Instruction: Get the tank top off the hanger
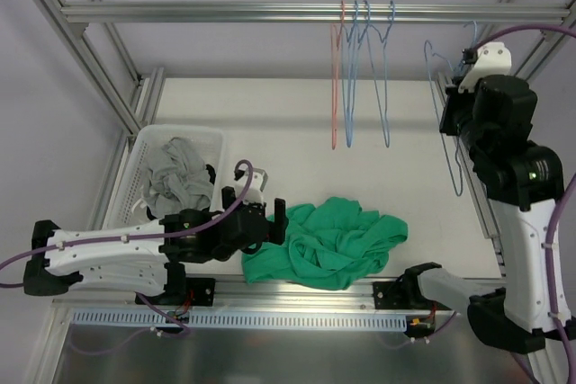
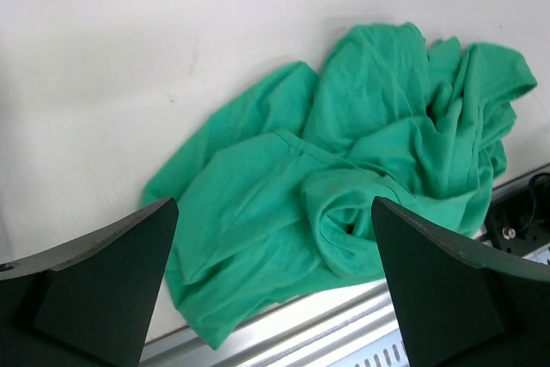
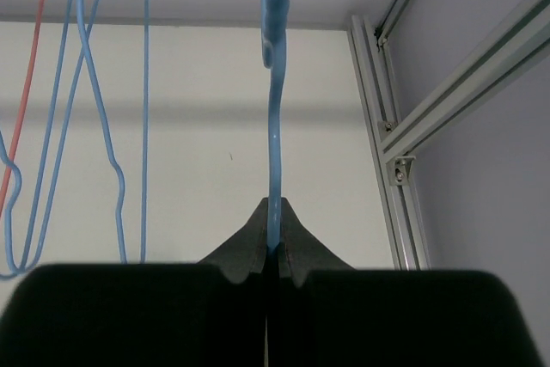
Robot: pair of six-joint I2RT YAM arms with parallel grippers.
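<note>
Left pincer (image 2: 273,202) spread wide beside tank top (image 2: 361,126), right pincer (image 3: 275,247) clenched on hanger (image 3: 273,152)

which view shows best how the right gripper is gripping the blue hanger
Right wrist view: the right gripper is pinched shut on the wire of the blue hanger, close up. Top external shows the hanger beside the raised arm, the grip itself hidden. Left wrist shows only the green tank top.

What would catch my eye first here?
The bright green tank top lies crumpled at the table's near edge, off any hanger, with the left gripper open beside it. At the far right, the right gripper pinches a bare blue hanger; more wire hangers dangle from the rail.
</note>
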